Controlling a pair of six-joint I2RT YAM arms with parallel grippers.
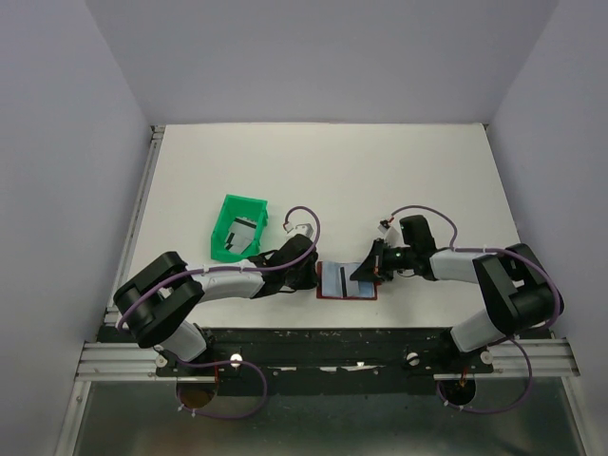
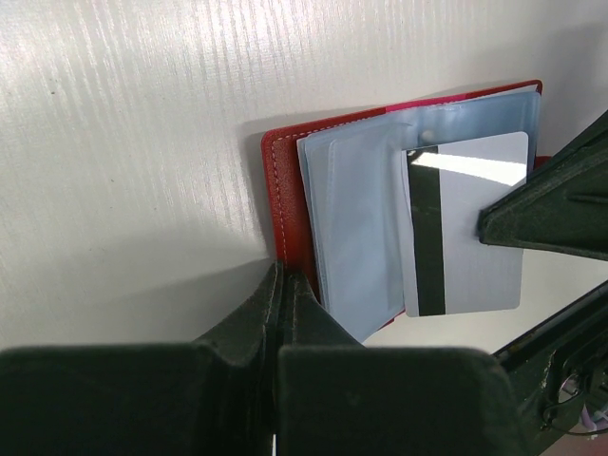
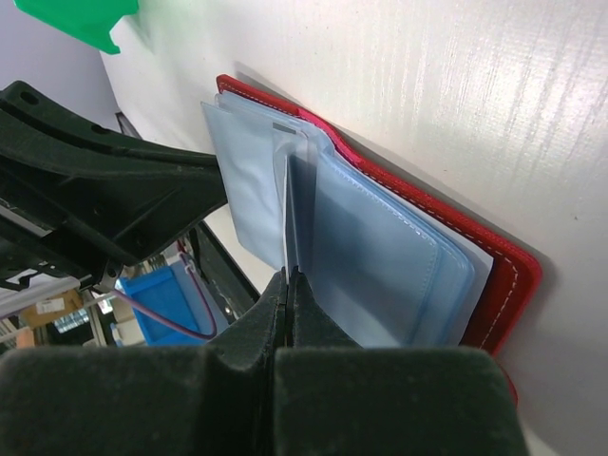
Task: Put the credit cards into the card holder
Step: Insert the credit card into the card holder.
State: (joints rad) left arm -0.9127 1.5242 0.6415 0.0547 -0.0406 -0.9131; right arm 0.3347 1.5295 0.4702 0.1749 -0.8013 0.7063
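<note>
While open, dark red card holder [image 2: 351,228]

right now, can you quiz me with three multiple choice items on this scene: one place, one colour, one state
1. Against the card holder, the green tray sits: A) left and farther back B) right C) on top
2. The card holder's cover is: A) black B) red C) yellow
3. The right fingers are: A) open over the tray B) open, empty C) shut on a credit card
Answers: 1 A, the top view shows it so; 2 B, a red edge frames the blue sleeves; 3 C, the right wrist view shows the card pinched edge-on.
</note>
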